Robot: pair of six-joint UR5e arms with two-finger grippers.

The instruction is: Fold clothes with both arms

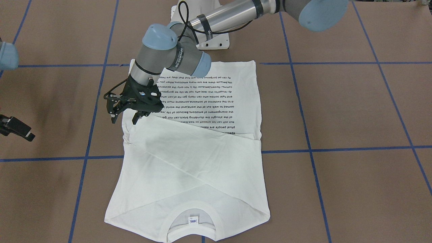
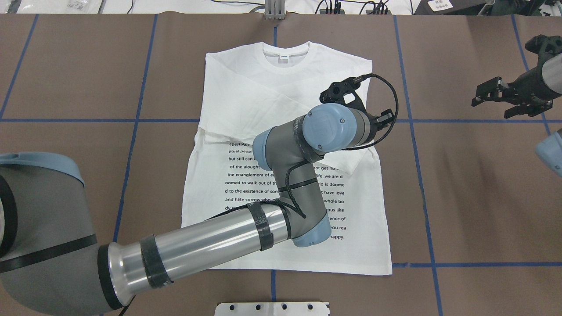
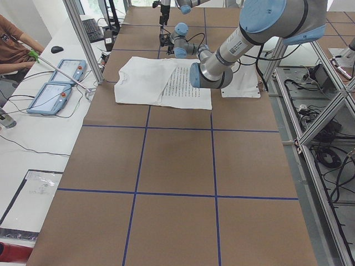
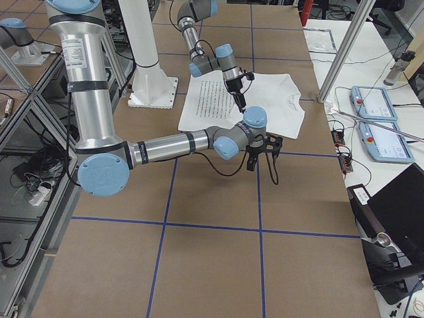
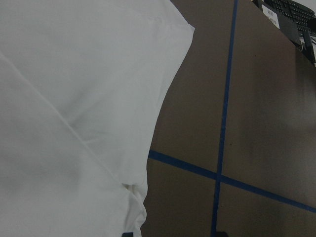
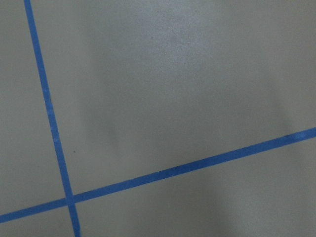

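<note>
**Side-edge approach during folding.** The white T-shirt (image 2: 246, 101) lies flat at the middle of the desk (image 1: 354, 108). Its collar (image 1: 192, 205) is on the side away from the robot and its hem is toward the base, so its long axis runs straight away from the robot. Both sleeves (image 1: 189, 152) are laid crosswise over the chest, beyond the printed text (image 2: 246, 175).

The left arm (image 2: 219, 245) reaches across the garment, so the left jaws hang at the shirt's edge on the robot's right, beside the point where a folded sleeve meets the side. One tip is over cloth and the other over bare desk. From these jaws the body of the shirt extends toward the robot's left. They are spread wide and grasp nothing; they do not touch the cloth.

The right arm (image 2: 549, 79) hangs well apart from the shirt, over the desk on the robot's right. The right jaws appear parted and empty. The left arm is much the nearer, but any pinch of this edge probably falls to the right arm.
</note>
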